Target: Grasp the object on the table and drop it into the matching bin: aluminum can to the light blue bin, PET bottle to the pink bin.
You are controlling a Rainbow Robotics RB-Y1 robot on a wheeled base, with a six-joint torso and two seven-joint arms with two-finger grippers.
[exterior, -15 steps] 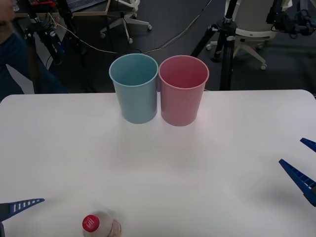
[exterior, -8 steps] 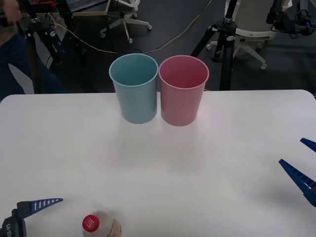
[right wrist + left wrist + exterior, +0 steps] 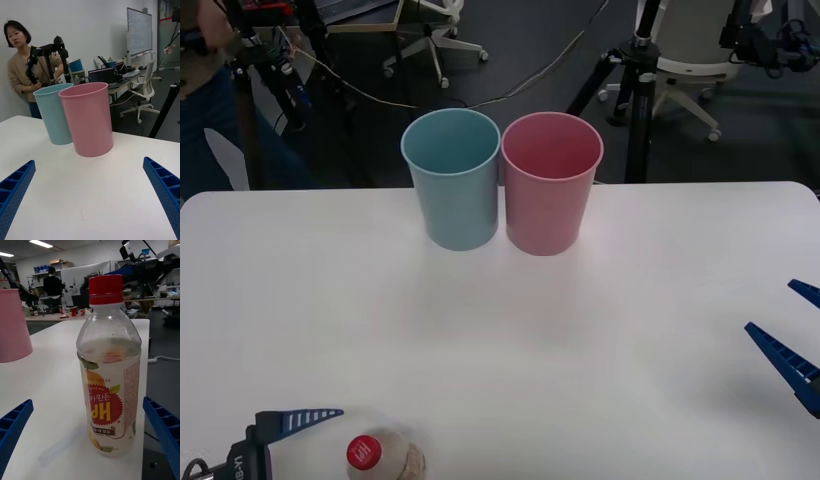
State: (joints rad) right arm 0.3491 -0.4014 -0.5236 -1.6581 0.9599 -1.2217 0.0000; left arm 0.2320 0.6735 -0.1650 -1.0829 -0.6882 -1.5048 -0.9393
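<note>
A large white table (image 3: pixel 600 330) fills the foreground of an office with chairs, tripods and cables behind it. At its far side the light blue bin (image 3: pixel 452 180) and the pink bin (image 3: pixel 550 183) stand upright and touching, blue on the left, pink on the right. The PET bottle (image 3: pixel 385 458) stands upright at the near left edge of the table, red cap up; in the left wrist view the PET bottle (image 3: pixel 109 367) sits between that arm's two blue fingers (image 3: pixel 13 427), which are spread wide with clear space on either side. The left gripper (image 3: pixel 265 445) hangs low just left of the bottle, not touching it. The right gripper (image 3: pixel 795 340) waits at the near right edge, its fingers (image 3: pixel 161 187) also spread and holding nothing, facing the two bins. The grasp looks not yet made, and the main risk is the bottle's position: it seems to stand very close to the table's near edge, so a finger nudging it off-centre could tip the light, nearly empty bottle or push it off the table. A pinch taken high near the cap might also let it swing. Later, because the bins touch, a release slightly too far left could land it in the blue one.
</note>
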